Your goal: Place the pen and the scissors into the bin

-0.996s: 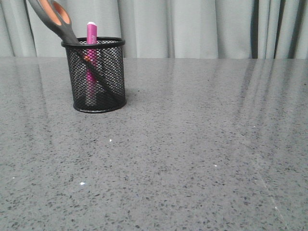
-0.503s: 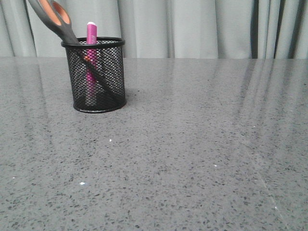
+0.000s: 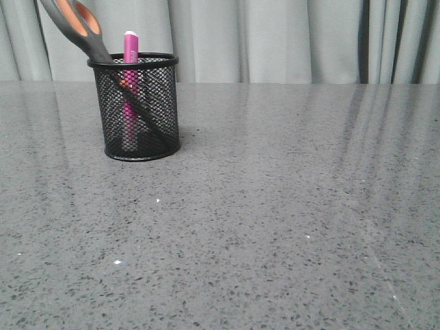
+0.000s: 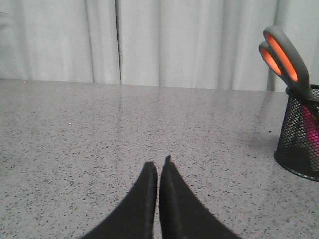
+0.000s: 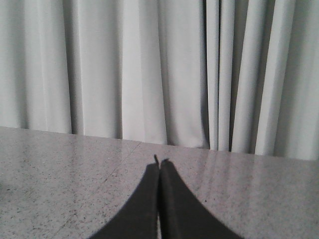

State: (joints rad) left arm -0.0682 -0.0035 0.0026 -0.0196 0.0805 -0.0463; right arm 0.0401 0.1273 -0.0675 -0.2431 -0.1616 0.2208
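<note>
Mesh bin [image 3: 141, 110] holds pen [image 3: 130, 51], scissors [image 3: 79, 24]; left tool [image 4: 158, 167], right tool [image 5: 158, 163] clenched, empty.

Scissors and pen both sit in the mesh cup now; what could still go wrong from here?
1. The scissors lean steeply, handles well past the rim of the cup, so a bump might tip the cup.
2. The left gripper, shut and empty, is low over the table with the cup close by; a careless sweep towards it could knock it.
3. The pen stands upright and looks settled, so little risk there.
</note>
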